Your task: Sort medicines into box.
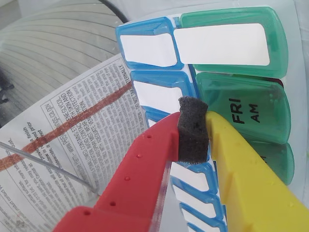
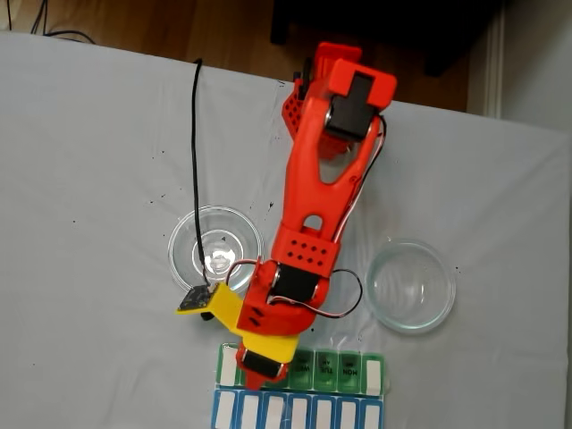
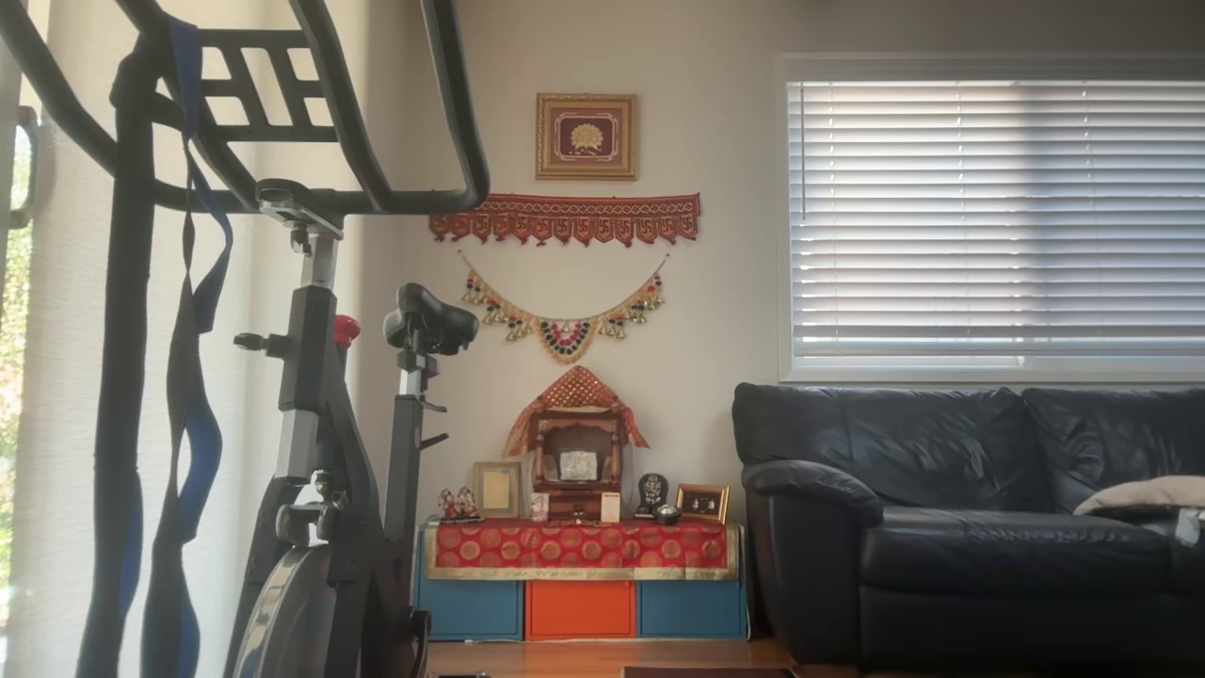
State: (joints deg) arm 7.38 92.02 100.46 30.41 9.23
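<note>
Wrist view, gripper over box

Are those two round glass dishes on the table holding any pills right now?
No. In the fixed view the left glass dish and the right glass dish both look empty, with just the white tablecloth showing through.

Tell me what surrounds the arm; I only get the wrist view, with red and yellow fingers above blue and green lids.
Observer: In the fixed view, one glass dish sits left of the arm and a second glass dish sits right of it.
Operator: Where along the lids is the gripper?
Observer: The gripper is near the left end of the green-lidded box.
Operator: Any wires?
Observer: A black cable crosses the white table towards the wrist.
</note>
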